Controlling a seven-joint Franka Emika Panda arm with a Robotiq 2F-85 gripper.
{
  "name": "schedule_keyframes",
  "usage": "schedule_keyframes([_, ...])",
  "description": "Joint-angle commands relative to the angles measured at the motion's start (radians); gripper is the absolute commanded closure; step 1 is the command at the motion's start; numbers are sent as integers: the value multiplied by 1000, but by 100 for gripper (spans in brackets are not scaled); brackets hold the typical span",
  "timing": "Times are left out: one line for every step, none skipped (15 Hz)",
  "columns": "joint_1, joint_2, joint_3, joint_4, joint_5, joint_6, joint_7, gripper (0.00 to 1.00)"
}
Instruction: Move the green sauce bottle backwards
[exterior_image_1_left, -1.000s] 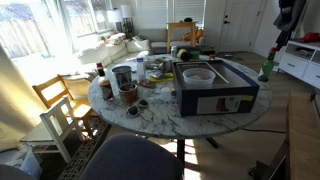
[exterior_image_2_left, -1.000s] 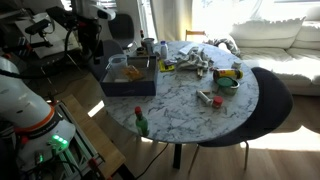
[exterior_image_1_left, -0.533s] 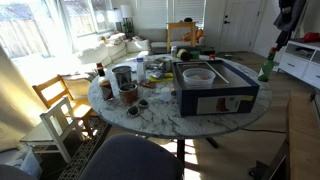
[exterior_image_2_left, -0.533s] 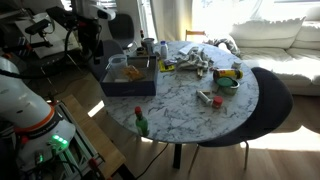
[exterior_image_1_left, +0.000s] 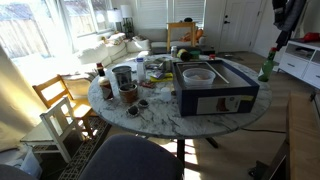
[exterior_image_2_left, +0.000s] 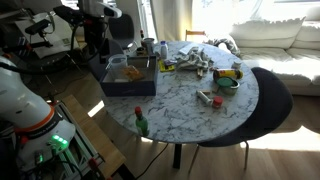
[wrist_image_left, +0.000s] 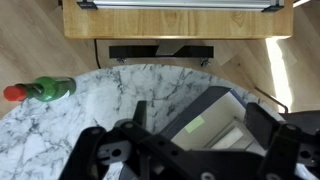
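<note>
The green sauce bottle (exterior_image_2_left: 141, 123), small and slim with a red cap, stands at the near edge of the round marble table (exterior_image_2_left: 190, 115). It also shows in an exterior view (exterior_image_1_left: 266, 70) and at the left of the wrist view (wrist_image_left: 47, 90). My gripper (wrist_image_left: 200, 125) is open and empty, high above the big dark box (wrist_image_left: 215, 118), well away from the bottle. In both exterior views the arm hangs above the box side of the table (exterior_image_1_left: 285, 18) (exterior_image_2_left: 95, 35).
The dark box (exterior_image_1_left: 215, 88) fills one side of the table. Cups, cans and a dark brown bottle (exterior_image_1_left: 99, 72) crowd the other side. A wooden chair (exterior_image_1_left: 58, 108) and a dark padded chair (exterior_image_2_left: 272, 100) stand by the table. A wooden cabinet (wrist_image_left: 180, 18) is beyond the edge.
The arm has shifted slightly above the box. The bottle and the other objects have not moved.
</note>
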Motion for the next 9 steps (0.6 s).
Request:
schedule_keyframes([-37, 137, -5, 81, -57, 61, 10, 0])
schedule_keyframes([-49, 155, -11, 90, -73, 96, 8, 0])
schedule_keyframes([-58, 174, -18, 99, -91, 123, -4, 0])
schedule_keyframes([-67, 188, -25, 101, -117, 165, -18, 0])
schedule_keyframes([-77, 205, -34, 103, -140, 192, -37, 0])
schedule_keyframes([-87, 222, -43, 106, -164, 213, -51, 0])
schedule_keyframes([-98, 237, -56, 106, -187, 225, -75, 0])
schedule_keyframes([-111, 254, -70, 108, -209, 236, -92, 0])
schedule_keyframes([-123, 270, -81, 110, -229, 241, -105, 0])
